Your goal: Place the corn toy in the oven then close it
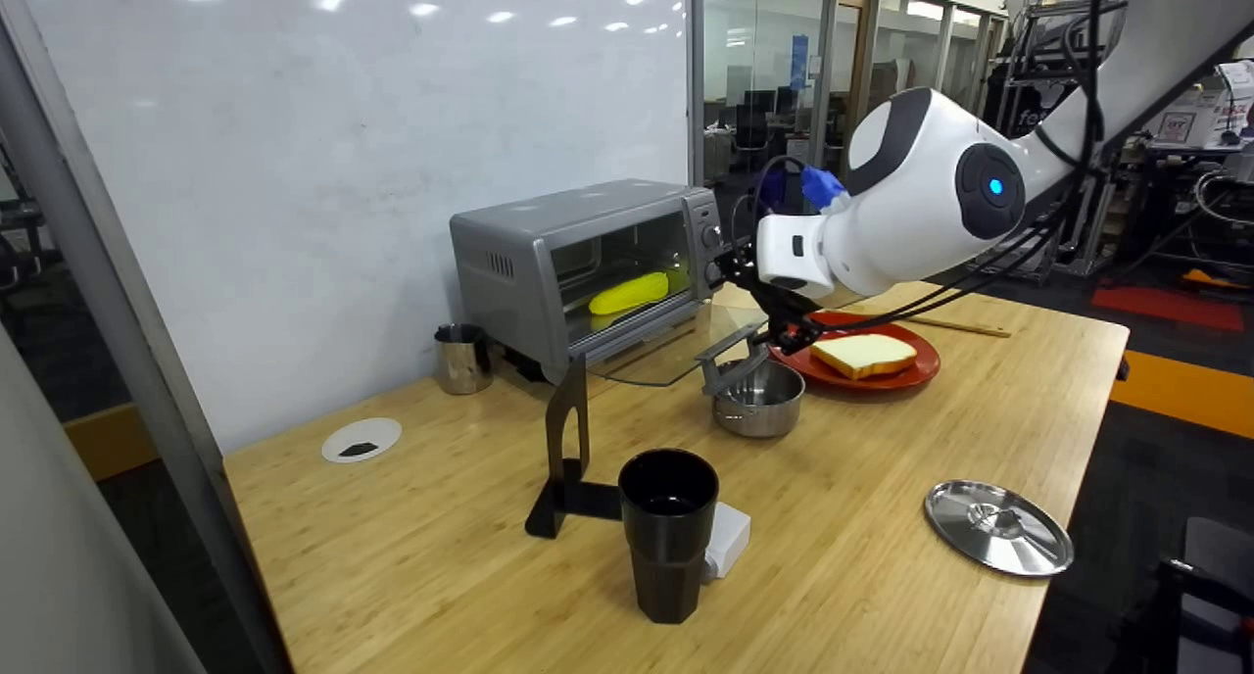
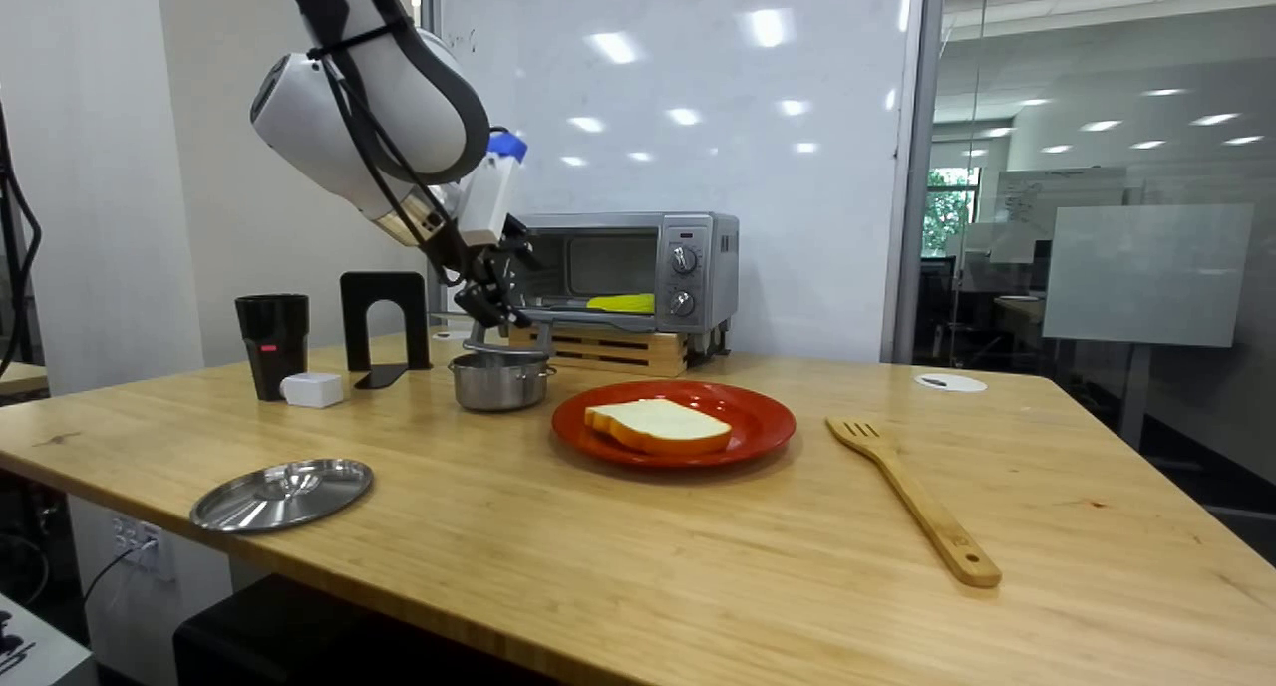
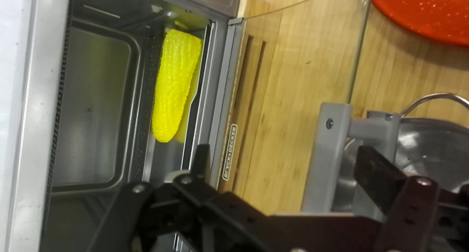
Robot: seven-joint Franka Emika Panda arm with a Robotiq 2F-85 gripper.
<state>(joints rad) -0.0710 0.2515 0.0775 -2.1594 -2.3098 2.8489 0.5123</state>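
Observation:
The yellow corn toy (image 3: 176,85) lies inside the silver-grey oven (image 1: 505,287), near the front opening. It also shows in both exterior views (image 1: 630,294) (image 2: 621,304). The oven's glass door is folded down and open, with its grey door handle (image 3: 326,160) out in front over the metal pot. My gripper (image 3: 287,164) is open with nothing between its fingers. In the wrist view one finger overlaps the oven's front edge and the other overlaps the handle and pot. In the exterior views the gripper (image 1: 762,307) (image 2: 508,287) hangs just above the open door; I cannot tell whether it touches the handle.
The metal pot (image 1: 759,409) stands under the door handle. A red plate (image 2: 763,437) with a bread slice (image 2: 663,425) is beside it. A black bookend (image 1: 563,488), black cup (image 1: 669,556), white block (image 1: 727,537), steel cup (image 1: 462,359), lid (image 1: 999,527) and wooden spatula (image 2: 927,512) are on the table.

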